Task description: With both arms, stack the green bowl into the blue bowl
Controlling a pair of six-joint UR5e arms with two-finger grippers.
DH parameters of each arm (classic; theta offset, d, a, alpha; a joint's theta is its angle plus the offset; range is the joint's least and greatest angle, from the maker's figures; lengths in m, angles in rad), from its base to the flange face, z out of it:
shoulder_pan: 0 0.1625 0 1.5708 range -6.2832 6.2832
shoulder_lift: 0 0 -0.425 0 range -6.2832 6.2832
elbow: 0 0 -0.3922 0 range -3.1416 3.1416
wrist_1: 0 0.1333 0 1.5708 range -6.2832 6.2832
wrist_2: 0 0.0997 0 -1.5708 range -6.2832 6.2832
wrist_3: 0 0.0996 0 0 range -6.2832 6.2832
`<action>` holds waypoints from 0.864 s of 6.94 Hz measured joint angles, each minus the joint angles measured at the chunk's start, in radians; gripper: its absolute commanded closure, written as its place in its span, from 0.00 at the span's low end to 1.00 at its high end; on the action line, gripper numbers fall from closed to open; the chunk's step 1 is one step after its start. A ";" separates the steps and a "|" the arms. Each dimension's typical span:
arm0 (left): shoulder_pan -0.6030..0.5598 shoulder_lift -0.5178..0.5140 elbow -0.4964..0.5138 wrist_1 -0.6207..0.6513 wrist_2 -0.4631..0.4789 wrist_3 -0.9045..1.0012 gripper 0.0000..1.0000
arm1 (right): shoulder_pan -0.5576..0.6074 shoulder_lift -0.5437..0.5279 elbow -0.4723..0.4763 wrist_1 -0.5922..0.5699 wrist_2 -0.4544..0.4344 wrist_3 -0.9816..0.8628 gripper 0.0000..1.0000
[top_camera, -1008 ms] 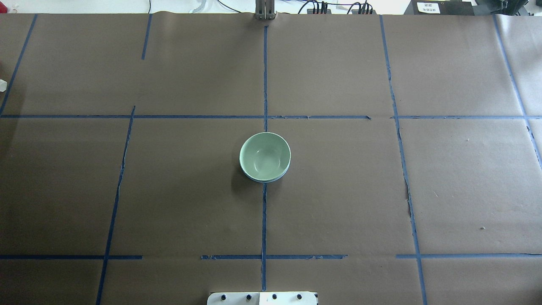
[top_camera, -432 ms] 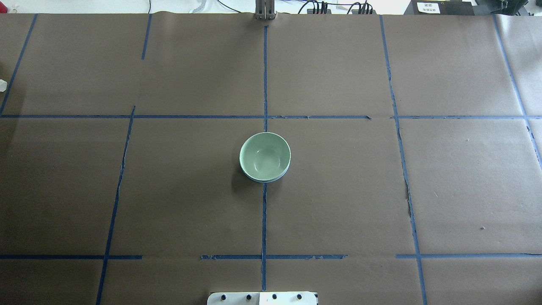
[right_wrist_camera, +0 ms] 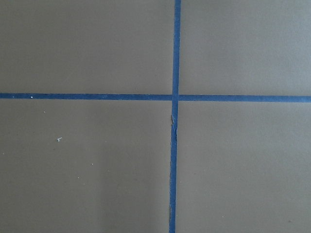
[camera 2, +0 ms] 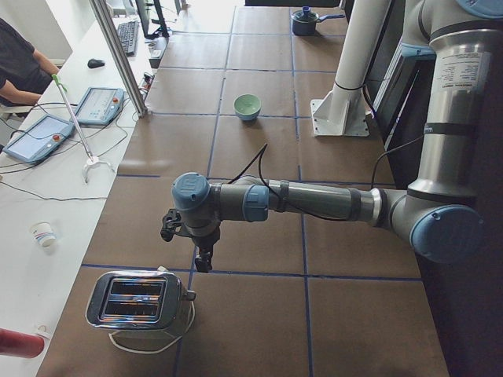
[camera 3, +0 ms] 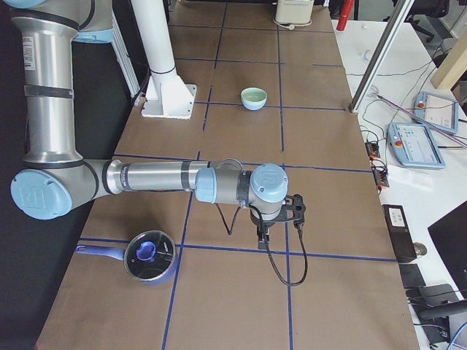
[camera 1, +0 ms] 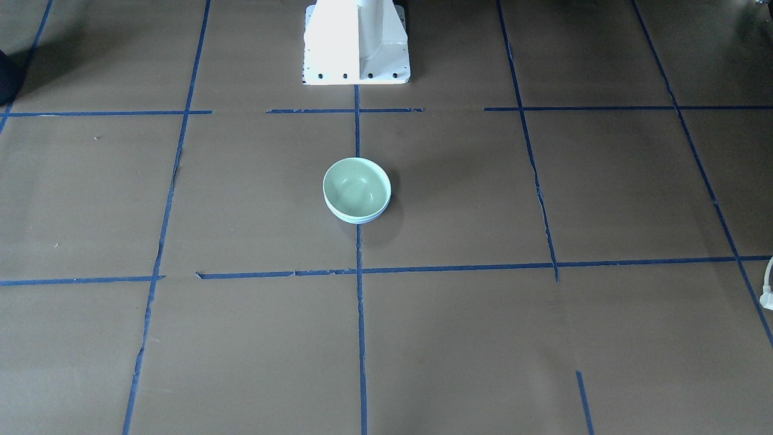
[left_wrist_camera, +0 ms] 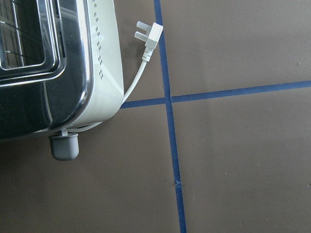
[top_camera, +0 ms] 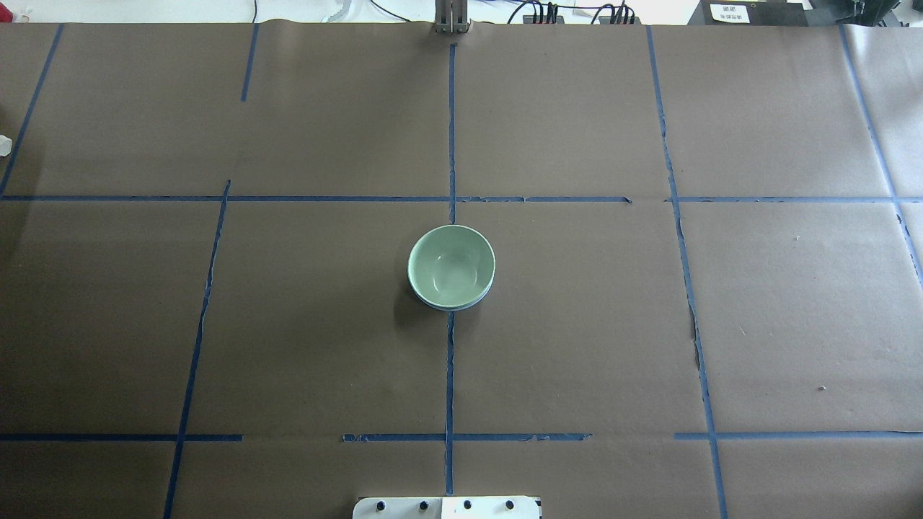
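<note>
The green bowl [top_camera: 451,265] sits nested inside the blue bowl [top_camera: 453,308] at the middle of the table, and only a thin pale rim of the blue bowl shows under it. Both also show in the front-facing view, green bowl [camera 1: 356,188] in blue bowl [camera 1: 357,220]. My left gripper [camera 2: 203,263] hangs over the table near the toaster, far from the bowls. My right gripper [camera 3: 263,240] hangs over the table's other end. Each gripper shows only in a side view, so I cannot tell whether it is open or shut. Neither holds anything that I can see.
A chrome toaster [camera 2: 141,302] with a white cord and plug [left_wrist_camera: 148,36] stands under the left wrist. A dark pot with a lid [camera 3: 149,255] stands near the right arm. The white pedestal [camera 1: 356,42] is at the robot's side. An operator [camera 2: 16,63] sits beyond the table.
</note>
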 measured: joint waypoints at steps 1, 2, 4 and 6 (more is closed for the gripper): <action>-0.006 0.010 0.002 -0.001 -0.001 0.016 0.00 | 0.000 0.000 0.000 0.007 -0.001 0.005 0.00; -0.019 0.020 0.003 -0.001 -0.001 0.039 0.00 | 0.000 -0.002 -0.004 0.026 -0.001 0.005 0.00; -0.037 0.031 0.004 -0.001 -0.001 0.059 0.00 | 0.000 -0.006 -0.009 0.051 -0.001 0.004 0.00; -0.040 0.034 0.004 0.000 -0.007 0.062 0.00 | 0.000 -0.008 -0.010 0.056 -0.001 0.003 0.00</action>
